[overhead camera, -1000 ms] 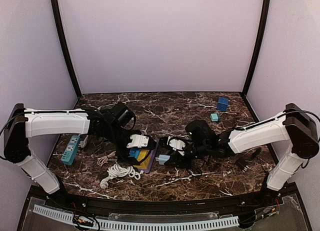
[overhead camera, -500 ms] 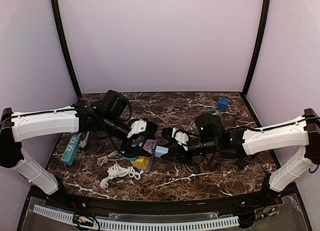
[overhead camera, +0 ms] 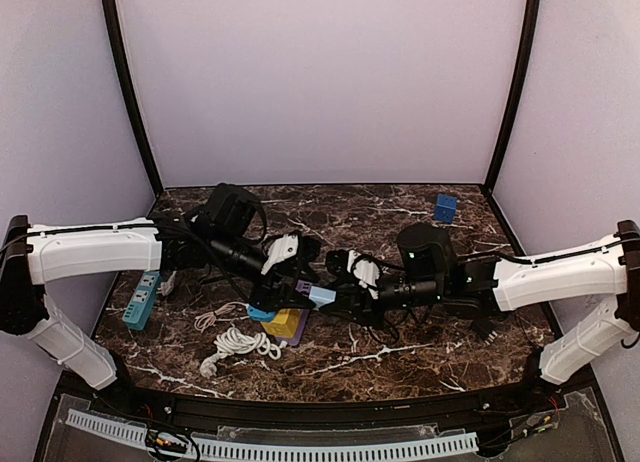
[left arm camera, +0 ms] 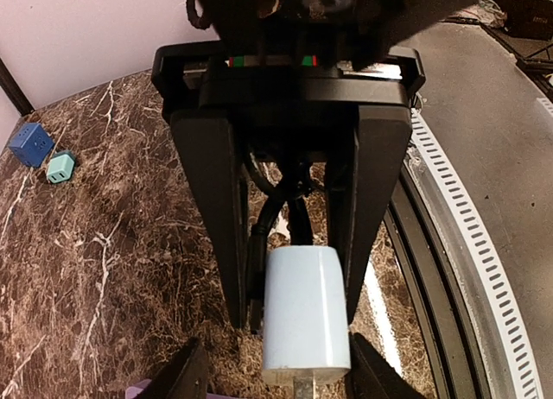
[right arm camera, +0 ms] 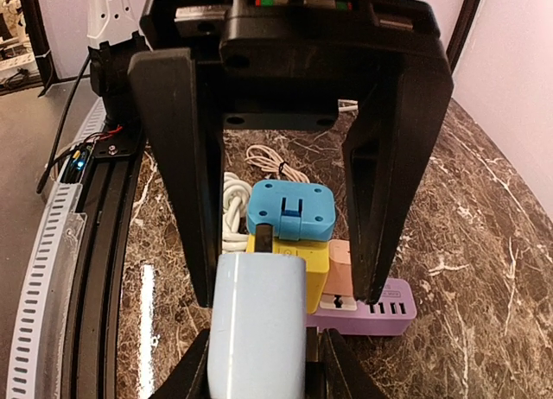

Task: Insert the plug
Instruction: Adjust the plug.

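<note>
A pale blue plug (overhead camera: 322,296) (left arm camera: 306,308) (right arm camera: 257,326) hangs above the table between the two arms. My right gripper (right arm camera: 259,369) (overhead camera: 336,300) is shut on its body, one finger on each side. Its metal prong end points toward my left gripper (left arm camera: 281,377) (overhead camera: 303,290), which faces it head-on. The left jaws straddle that end, still apart, with a gap on one side. Below lies a purple power strip (right arm camera: 393,308) (overhead camera: 300,329) carrying a yellow adapter (right arm camera: 324,269) (overhead camera: 283,322), a blue adapter (right arm camera: 289,211) and a pink one (right arm camera: 339,274).
A coiled white cable (overhead camera: 240,342) lies left of the strip and a teal power strip (overhead camera: 141,299) sits at the far left. A blue cube (overhead camera: 445,207) and a small teal block (overhead camera: 429,235) are at the back right. A black adapter (overhead camera: 487,327) lies under the right arm.
My left gripper has risen from the purple strip to meet the plug and its jaws have narrowed. My right arm has carried the plug upward and slightly left.
</note>
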